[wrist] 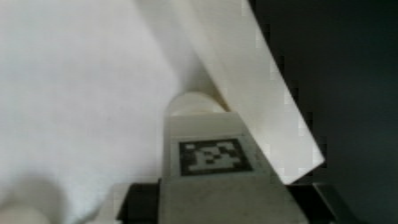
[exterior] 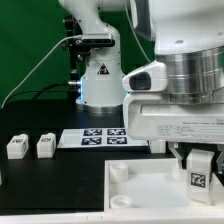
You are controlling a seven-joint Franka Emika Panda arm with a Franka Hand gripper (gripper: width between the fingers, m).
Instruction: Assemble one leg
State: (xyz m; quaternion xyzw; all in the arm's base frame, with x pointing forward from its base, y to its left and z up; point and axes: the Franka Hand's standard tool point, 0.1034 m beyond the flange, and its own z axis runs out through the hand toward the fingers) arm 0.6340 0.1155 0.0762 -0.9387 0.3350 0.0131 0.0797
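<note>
My gripper (exterior: 200, 165) is shut on a white leg (exterior: 199, 176) with a black-and-white marker on its face. It holds the leg upright just above the large flat white panel (exterior: 140, 190) at the exterior view's right. In the wrist view the leg (wrist: 214, 140) fills the space between the dark fingers (wrist: 317, 203), its rounded end pointing at the panel's surface (wrist: 89, 90) beside the panel's raised edge (wrist: 267, 90). Two more white legs (exterior: 16, 147) (exterior: 45, 146) lie on the black table at the exterior view's left.
The marker board (exterior: 102, 138) lies on the table behind the panel. The robot's base (exterior: 95, 80) stands at the back. A round corner socket (exterior: 119, 171) shows on the panel's near-left corner.
</note>
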